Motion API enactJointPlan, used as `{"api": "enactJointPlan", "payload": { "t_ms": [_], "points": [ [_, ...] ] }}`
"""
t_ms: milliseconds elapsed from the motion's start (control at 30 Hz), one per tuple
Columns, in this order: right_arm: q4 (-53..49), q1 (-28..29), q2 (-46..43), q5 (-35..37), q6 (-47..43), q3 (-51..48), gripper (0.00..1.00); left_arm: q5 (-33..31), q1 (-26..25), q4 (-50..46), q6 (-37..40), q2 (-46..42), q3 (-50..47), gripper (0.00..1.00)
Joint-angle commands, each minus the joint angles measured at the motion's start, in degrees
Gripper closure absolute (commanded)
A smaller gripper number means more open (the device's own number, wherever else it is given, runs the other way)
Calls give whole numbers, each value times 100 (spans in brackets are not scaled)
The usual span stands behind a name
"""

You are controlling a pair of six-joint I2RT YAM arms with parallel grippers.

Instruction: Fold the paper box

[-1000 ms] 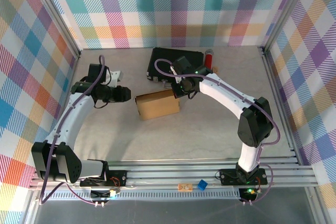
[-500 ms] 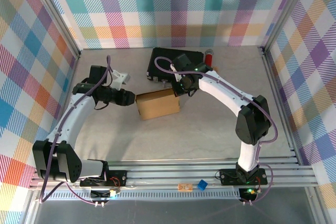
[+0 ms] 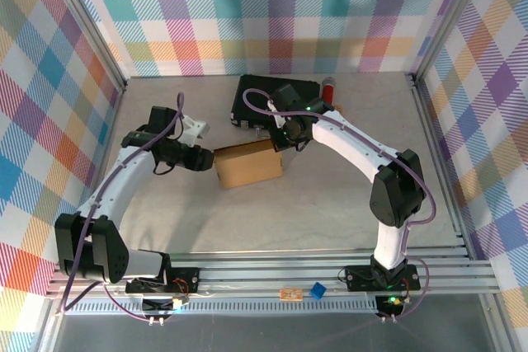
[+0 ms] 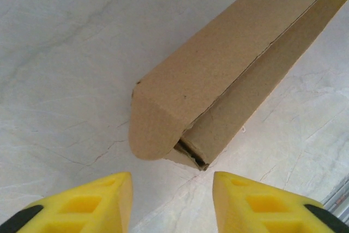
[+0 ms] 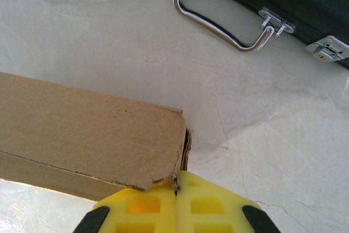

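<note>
Pale marbled surface (image 3: 330, 195) bears the paper box (image 3: 247, 164), its rounded end just ahead of the released, empty left gripper (image 4: 170, 185), its opposite corner touching the clenched right gripper (image 5: 176, 189).

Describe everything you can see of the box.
The box is brown corrugated cardboard, rectangular, lying on the table near the black case. Its left end is rounded, a seam gaping. The shut right gripper touches its far right corner; the open left gripper faces the left end, just short.
</note>
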Motion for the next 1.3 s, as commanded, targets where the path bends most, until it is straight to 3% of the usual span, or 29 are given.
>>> {"api": "enactJointPlan", "payload": {
  "t_ms": [0, 333, 500, 667, 900, 1267],
  "points": [
    [-464, -16, 217, -117, -62, 21, 100, -9, -91, 57, 95, 95, 172, 62],
    [-462, -25, 218, -145, -35, 7, 100, -436, -241, 268, -80, 302, 314, 71],
    [-471, -32, 218, -137, -35, -1, 100, -679, -250, 318, -16, -40, 234, 57],
    [-464, -42, 214, -159, -30, -22, 100, -889, -249, 189, 95, -23, 160, 53],
    [-473, -53, 218, -181, -19, -32, 100, -593, -250, 295, 52, 239, 233, 65],
    [-464, -55, 236, -207, -8, -14, 100, -743, -378, 327, 61, 399, 365, 67]
  ]
}}
